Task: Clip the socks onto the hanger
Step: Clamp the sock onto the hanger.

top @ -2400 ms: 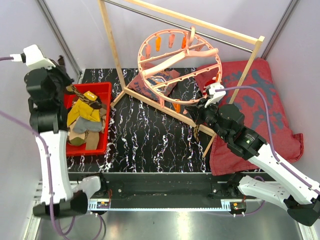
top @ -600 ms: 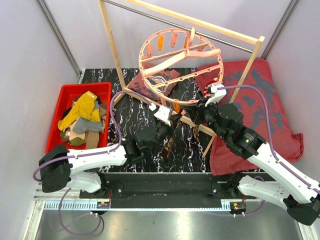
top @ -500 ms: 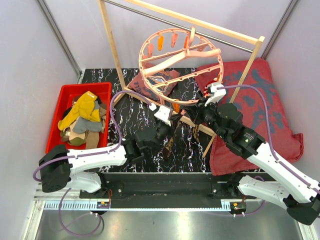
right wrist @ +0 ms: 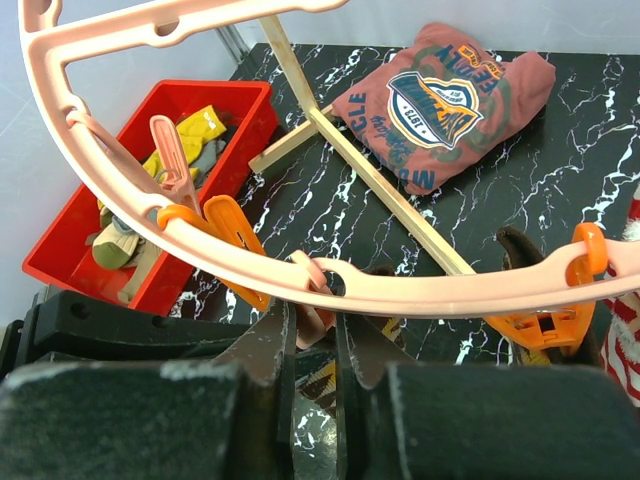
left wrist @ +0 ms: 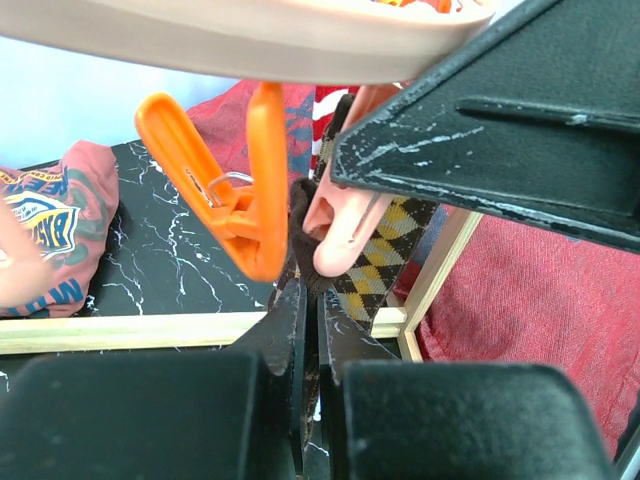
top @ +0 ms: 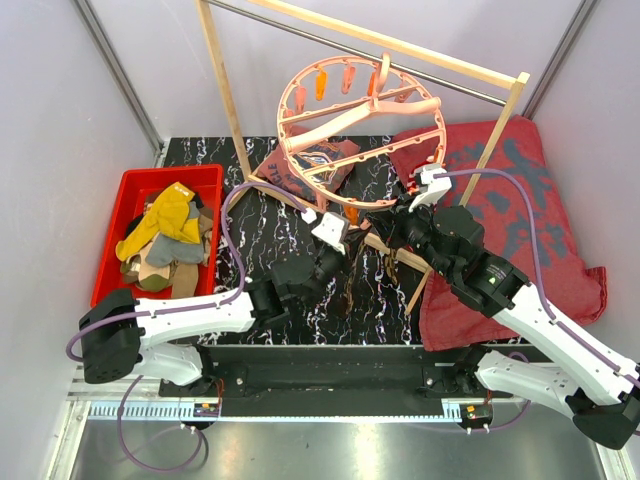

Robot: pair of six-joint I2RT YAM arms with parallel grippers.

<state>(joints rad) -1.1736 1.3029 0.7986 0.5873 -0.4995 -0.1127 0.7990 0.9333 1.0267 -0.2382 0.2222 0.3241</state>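
The salmon-pink ring hanger [top: 290,135] hangs tilted from the wooden frame. My left gripper [top: 345,262] is shut on a brown-tan argyle sock [left wrist: 385,255], holding its top edge up against a pink clip [left wrist: 345,240] under the hanger rim [left wrist: 250,45]. My right gripper [right wrist: 312,325] is shut on that same pink clip [right wrist: 312,290] from the other side, with the argyle sock [right wrist: 322,385] showing below its jaws. An orange clip [left wrist: 250,190] hangs just left of the pink one. More socks [top: 170,225] lie in the red bin. A red-white striped sock [right wrist: 627,335] hangs at the right edge.
The red bin [top: 205,172] sits at the left on the black marble table. A printed reddish shirt [right wrist: 440,100] lies under the hanger. The wooden frame's base bar [right wrist: 380,180] crosses the table. A large dark-red cloth [top: 520,200] covers the right side.
The left arm has swung from over the red bin to under the hanger with the argyle sock, then edged slightly right. The right arm has stayed put.
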